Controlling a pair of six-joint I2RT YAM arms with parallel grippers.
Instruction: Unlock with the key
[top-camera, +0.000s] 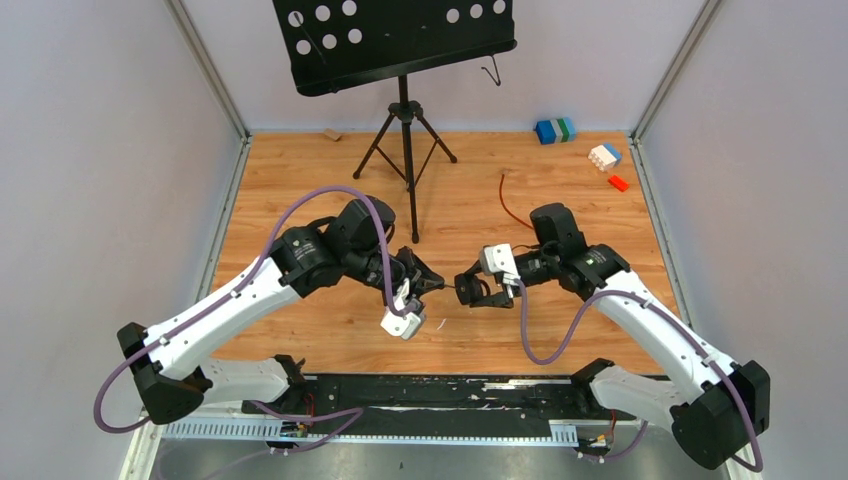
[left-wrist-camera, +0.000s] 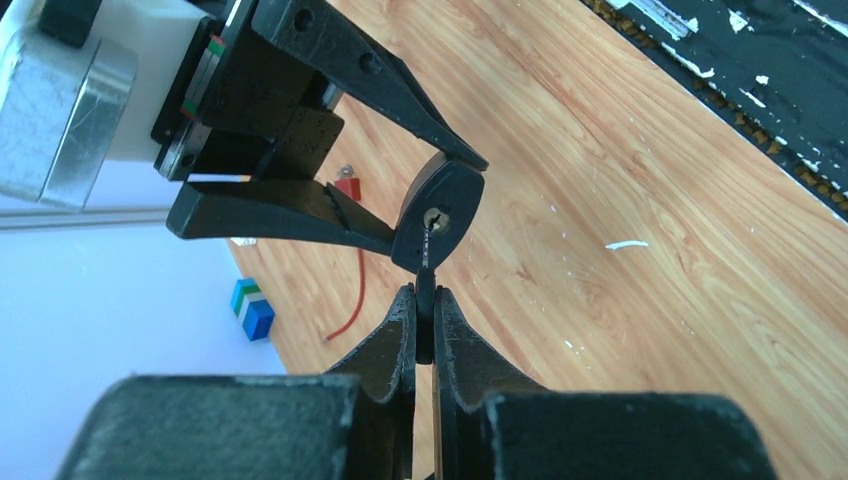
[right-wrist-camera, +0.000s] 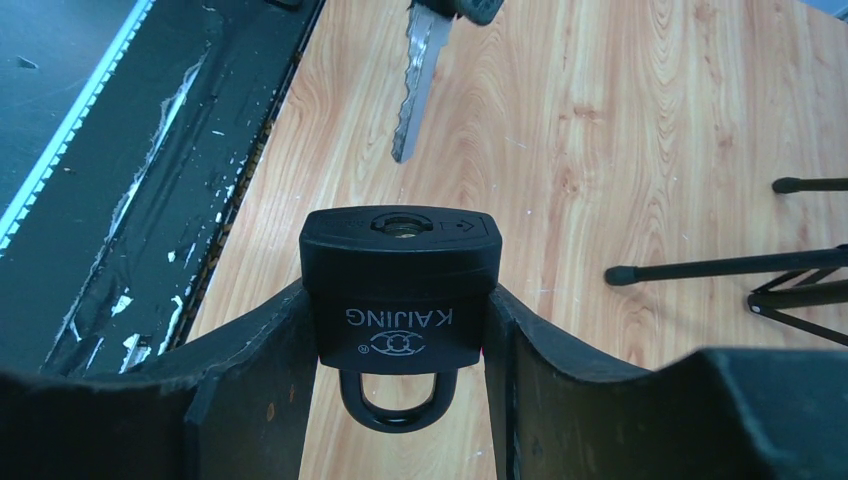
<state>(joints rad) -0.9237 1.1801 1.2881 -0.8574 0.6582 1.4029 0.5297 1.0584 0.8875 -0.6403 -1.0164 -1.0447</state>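
— Where's the key (right-wrist-camera: 418, 80)?

— Pinched in the left hand (left-wrist-camera: 425, 300), fingers closed flat on its head, blade sticking out forward. Both hands are held up above the worktop (top-camera: 300, 170), facing each other near the middle.

— And the padlock (right-wrist-camera: 400, 290)?

— Clamped by its sides in the right hand (right-wrist-camera: 400, 330), shackle hanging towards that wrist, the keyhole (right-wrist-camera: 402, 225) face turned out at the key.

— So which way does the keyhole lie from the blade?

— Straight ahead along the blade's long axis. In the left wrist view the blade is edge-on and points right at the slot, and the slot seems to run the same way as the blade.

— Is the tip in?

— Not yet, I'd say. The right wrist view shows the tip just short of the keyhole, with bare wood between them, and the blade leaning a little off the keyhole's axis. From the left wrist the tip looks as if it meets the hole, but that view gives no depth, so I can't be sure of the gap.

— The next move?

— Probably a straight push along the blade by the left arm, then a turn.
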